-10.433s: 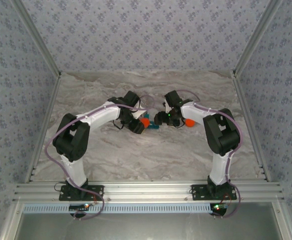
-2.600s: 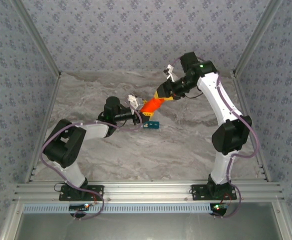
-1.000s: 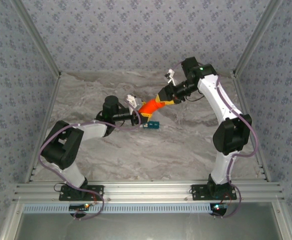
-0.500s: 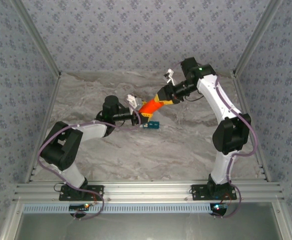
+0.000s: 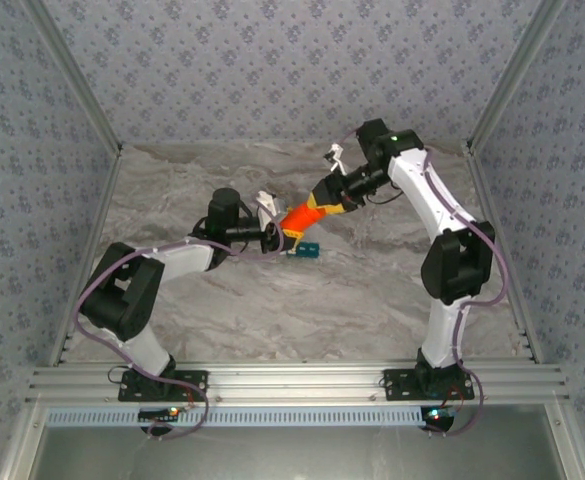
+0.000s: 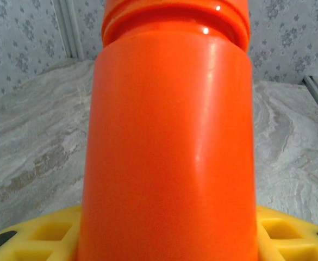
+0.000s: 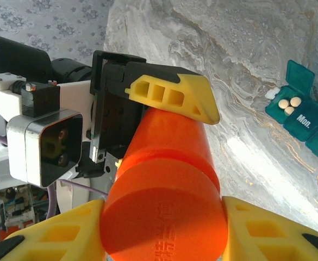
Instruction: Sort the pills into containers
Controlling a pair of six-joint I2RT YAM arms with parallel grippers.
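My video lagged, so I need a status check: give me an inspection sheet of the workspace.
Surface: marbled table, box lying on it.
Job's things: teal box, one lid open, white pills inside; orange bottle held tilted off the table beside it.
Clutter: nothing seen.
Grippers: left tool and right tool both shut on bottle, at opposite ends.
Cables: purple cable along each arm, no snag seen.
Surroundings: patterned walls, aluminium frame.

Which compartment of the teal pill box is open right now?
The end compartment: its lid is flipped up and white pills lie inside. The Mon. compartment beside it has its lid shut.
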